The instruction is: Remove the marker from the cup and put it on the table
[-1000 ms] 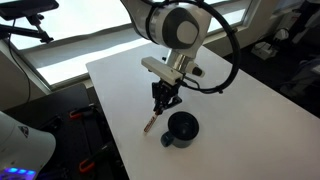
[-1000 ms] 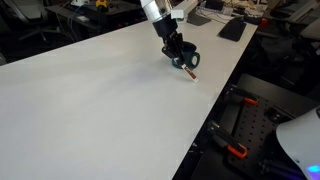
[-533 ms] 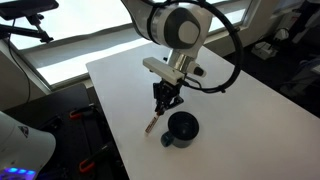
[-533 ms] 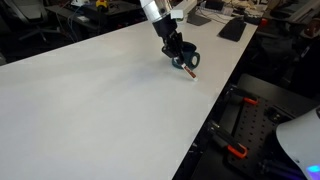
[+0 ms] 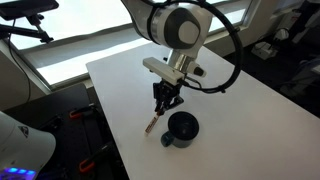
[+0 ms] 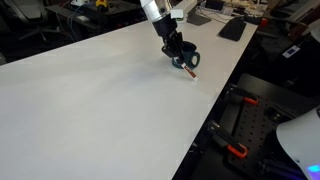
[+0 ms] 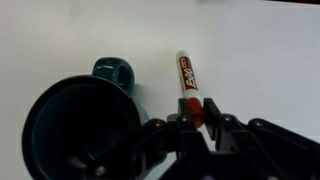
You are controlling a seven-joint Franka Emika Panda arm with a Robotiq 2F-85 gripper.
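Note:
The reddish-orange and whitish marker [image 7: 189, 85] is outside the cup, between my gripper's fingers. It slants down to the white table [image 5: 240, 110], and its far end is at or near the tabletop [image 5: 150, 124]. My gripper [image 7: 197, 118] is shut on the marker's reddish end. The dark blue-black cup [image 5: 182, 128] stands upright right beside the gripper [image 5: 162, 105], with its handle [image 7: 115, 72] showing in the wrist view. Its inside looks dark and empty. In an exterior view the marker [image 6: 188, 69] pokes out below the gripper [image 6: 175, 50] near the table edge.
The cup and marker are close to the table's edge [image 5: 118, 150] [image 6: 215, 105]. Beyond the edge are floor equipment and a white robot base [image 5: 20, 140]. A keyboard [image 6: 233, 28] lies on the far end of the table, and desks stand behind the table. The wide white tabletop [image 6: 90, 100] stretches away from the cup.

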